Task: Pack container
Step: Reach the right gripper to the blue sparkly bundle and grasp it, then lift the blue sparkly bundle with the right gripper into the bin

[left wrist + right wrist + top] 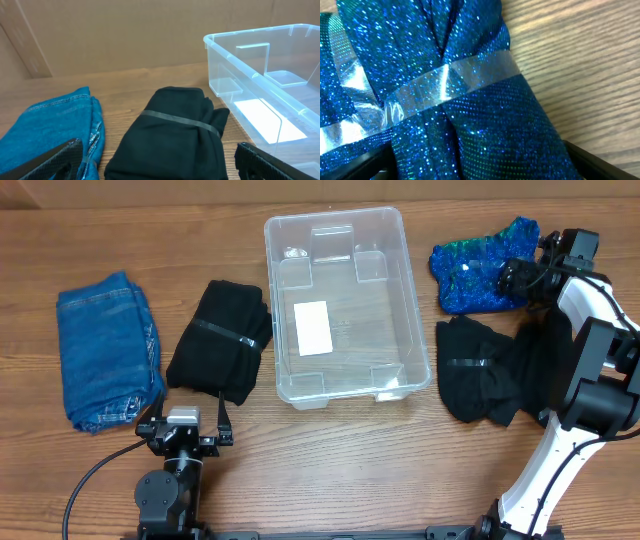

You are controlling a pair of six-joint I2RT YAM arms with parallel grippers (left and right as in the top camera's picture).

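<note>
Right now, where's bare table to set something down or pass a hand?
Free: wooden table strip between the clear plastic container and the left arm; the far-left corner behind the folded blue jeans. Crowded: right side, where glittery blue taped bundle, black taped cloth and right arm bunch together.

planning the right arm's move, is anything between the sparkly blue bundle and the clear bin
Nothing visible: only bare table separates the sparkly blue bundle from the container. The black bundle on the right lies nearer the robot, off that path.
</note>
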